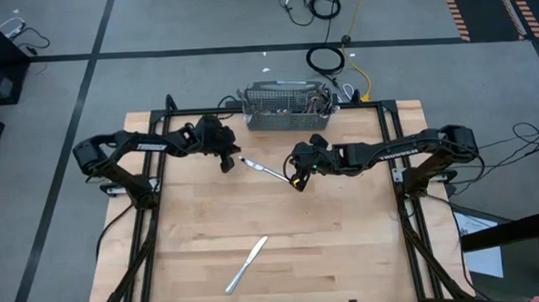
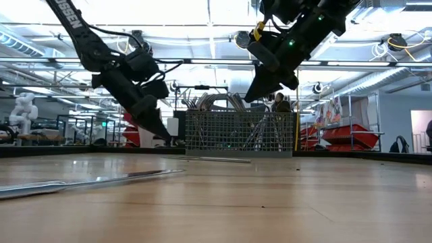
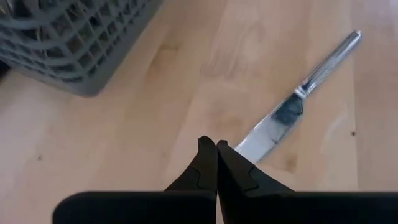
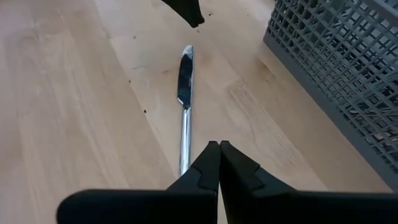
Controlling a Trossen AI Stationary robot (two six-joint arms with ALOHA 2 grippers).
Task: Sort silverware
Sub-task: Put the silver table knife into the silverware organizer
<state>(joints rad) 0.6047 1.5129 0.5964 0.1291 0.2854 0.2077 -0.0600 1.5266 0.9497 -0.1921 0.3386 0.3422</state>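
Presently one shiny silver-coloured metal table knife lies flat on the pale wooden worktop, between the two arms and just in front of the grey wire-mesh rectangular basket. A second knife of the same kind lies well apart, near the worktop's front edge. Judged by appearance, each is stiff, light and slippery, lying too flat for easy purchase; the handle looks the better place to take hold. The left claw hovers over the first knife's blade end, clenched on nothing. The right claw hovers over its handle end, likewise clenched and empty. More silverware stands upright in the basket. Nothing lies between claws and knife.
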